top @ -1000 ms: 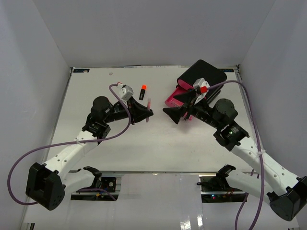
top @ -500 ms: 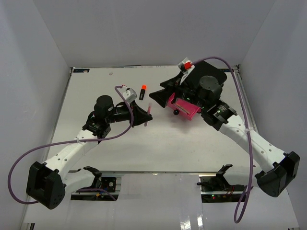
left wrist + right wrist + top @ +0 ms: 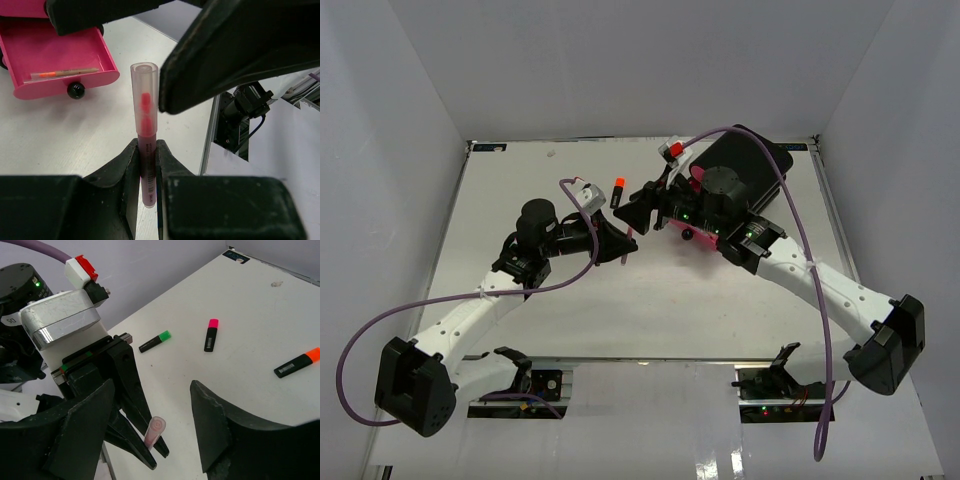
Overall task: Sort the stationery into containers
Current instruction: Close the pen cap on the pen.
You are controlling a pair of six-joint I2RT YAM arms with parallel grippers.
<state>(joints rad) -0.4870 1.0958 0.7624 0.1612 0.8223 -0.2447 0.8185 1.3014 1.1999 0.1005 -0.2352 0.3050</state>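
My left gripper (image 3: 146, 150) is shut on a pink translucent pen (image 3: 144, 125) and holds it upright above the table, also seen in the top view (image 3: 629, 237). My right gripper (image 3: 151, 385) stands open with a jaw on either side of the pen's cap end (image 3: 155, 430), one finger (image 3: 235, 50) close beside it. The black drawer box (image 3: 750, 165) sits at the back right. Its pink drawer (image 3: 65, 60) is pulled open, with a thin orange pen (image 3: 62, 74) inside. Black highlighters lie loose: green cap (image 3: 155, 341), pink cap (image 3: 211, 335), orange cap (image 3: 297, 362).
The two grippers meet over the middle of the white table (image 3: 520, 180), just left of the open drawer's black knob (image 3: 76, 90). Grey walls close in the table on three sides. The orange-capped highlighter (image 3: 617, 192) lies right behind the grippers.
The right arm has swung left from the drawers to the pen in the left gripper, and its jaws have narrowed. The left gripper has kept the pen and barely moved.
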